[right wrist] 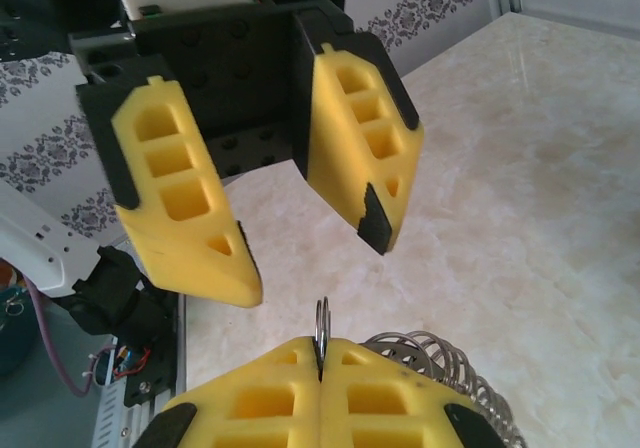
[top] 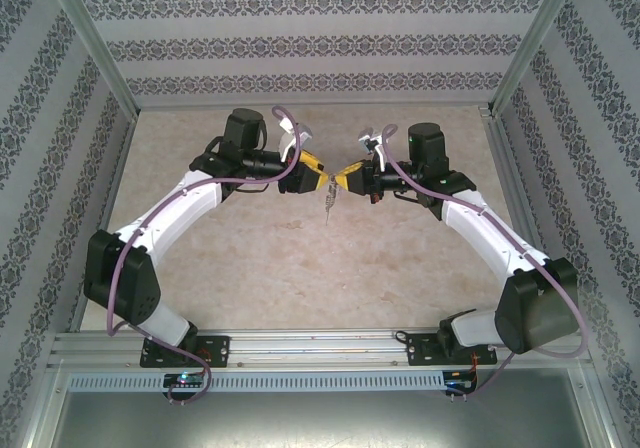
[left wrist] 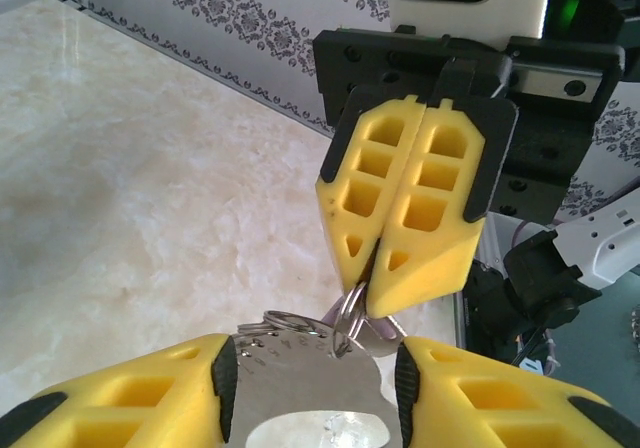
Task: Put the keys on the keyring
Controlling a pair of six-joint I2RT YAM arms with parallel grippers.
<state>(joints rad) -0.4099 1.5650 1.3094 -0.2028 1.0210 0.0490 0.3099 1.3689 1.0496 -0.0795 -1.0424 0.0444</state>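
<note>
My right gripper (left wrist: 368, 303) (right wrist: 321, 348) is shut on a small steel split ring (right wrist: 321, 318) (left wrist: 351, 307), held mid-air over the table's middle. The lilac head of the key (left wrist: 388, 326) shows just behind that ring. The keyring (left wrist: 300, 383), a grey metal piece with an oval opening, hangs below it with a short row of linked rings (right wrist: 430, 356). My left gripper (left wrist: 315, 348) (right wrist: 312, 266) faces the right one tip to tip. Its jaws stand apart, and the keyring shows in the gap between them. In the top view the bunch (top: 327, 206) dangles under the meeting grippers (top: 331, 178).
The marble-patterned tabletop (top: 300, 268) lies below. Patterned walls (top: 310, 43) close off the back and both sides, with metal posts at the corners. The aluminium rail (top: 320, 346) carrying both arm bases runs along the near edge.
</note>
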